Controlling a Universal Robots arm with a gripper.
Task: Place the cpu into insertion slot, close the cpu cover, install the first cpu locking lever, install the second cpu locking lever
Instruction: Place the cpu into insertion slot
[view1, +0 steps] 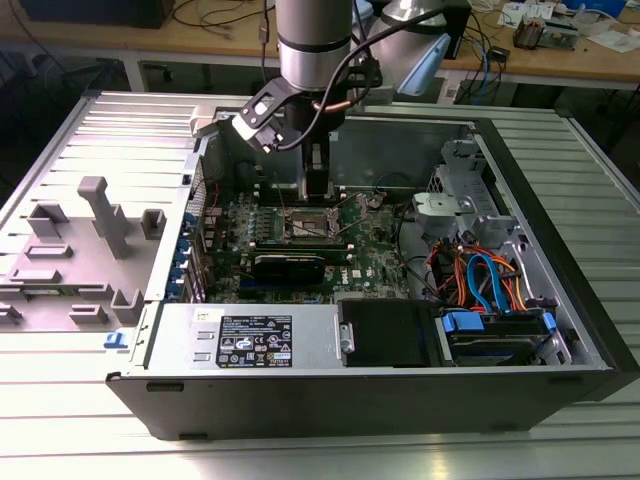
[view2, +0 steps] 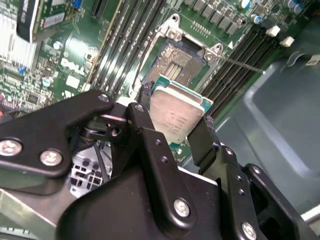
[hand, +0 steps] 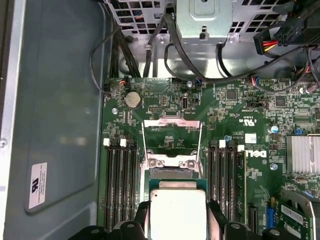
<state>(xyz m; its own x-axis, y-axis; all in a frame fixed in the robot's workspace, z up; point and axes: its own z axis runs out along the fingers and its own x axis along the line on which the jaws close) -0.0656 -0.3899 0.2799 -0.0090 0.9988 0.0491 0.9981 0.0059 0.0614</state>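
- Second wrist view: I see the pincer (view2: 175, 119) pinching the cpu (view2: 176, 112) by two opposite edges. The dark insertion slot (view2: 175, 62) lies bare just past the fingertips.
- First wrist view: the cpu cover (hand: 171, 122) stands open beyond the slot. A white label (hand: 38, 185) sits on the case wall (hand: 60, 100), well to the pincer's side, and I cannot read its print.
- Exterior view: a printed sticker (view1: 255, 340) marks the power supply (view1: 200, 340), well apart from the pincer.

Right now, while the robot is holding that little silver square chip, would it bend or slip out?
Probably stiff: the cpu looks flat though the gripper pinches only its edges. It seems light, being thin and small. Its smooth metal top might be slippery, so it could slide.
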